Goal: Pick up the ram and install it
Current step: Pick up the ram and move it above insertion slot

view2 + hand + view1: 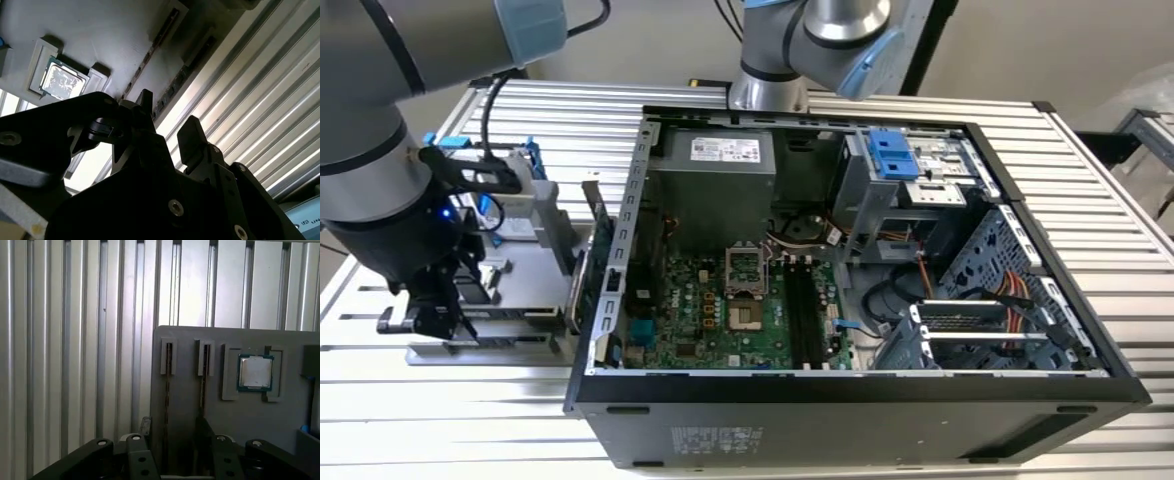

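Two thin dark ram sticks stand on edge in slots of a grey tray [190, 342]. The ram [167, 390] nearer the tray's edge lies between my two black fingertips. It shows as a thin dark line [172, 85] in the second wrist view. The other stick [202, 385] runs close beside one fingertip [206, 429]. My gripper [175, 432] is open and low over the tray, with nothing clamped. In the exterior view the gripper [420, 320] hangs over the tray [494, 300] at the exterior view's left, beside the open computer case. The motherboard's black memory slots [807, 315] lie inside the case.
A small square silver processor chip [255, 372] sits in its own pocket of the tray, beyond the second stick. A blue-framed drive [494, 190] stands at the tray's back. The case wall [607, 280] rises right beside the tray. A second arm's base [774, 60] stands behind the case.
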Robot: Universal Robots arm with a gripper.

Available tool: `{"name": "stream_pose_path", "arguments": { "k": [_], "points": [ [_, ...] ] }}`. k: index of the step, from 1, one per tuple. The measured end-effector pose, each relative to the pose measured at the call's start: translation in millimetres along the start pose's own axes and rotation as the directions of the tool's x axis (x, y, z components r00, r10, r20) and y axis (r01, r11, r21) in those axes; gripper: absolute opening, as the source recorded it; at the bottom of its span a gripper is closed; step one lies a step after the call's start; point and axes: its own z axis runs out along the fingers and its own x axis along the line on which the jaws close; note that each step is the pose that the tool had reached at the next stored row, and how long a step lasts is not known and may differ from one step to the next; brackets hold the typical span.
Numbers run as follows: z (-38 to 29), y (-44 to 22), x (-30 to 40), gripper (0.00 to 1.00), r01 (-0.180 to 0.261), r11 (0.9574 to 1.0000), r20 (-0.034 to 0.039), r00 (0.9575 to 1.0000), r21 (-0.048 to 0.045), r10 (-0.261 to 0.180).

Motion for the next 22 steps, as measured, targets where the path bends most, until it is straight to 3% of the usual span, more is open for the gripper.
{"name": "stream_pose_path", "arguments": {
  "k": [22],
  "points": [
    [22.6,0.5,1.9,1.0,0.0,1.0,-0.0001,1.0,0.0,0.0]
  ]
}}
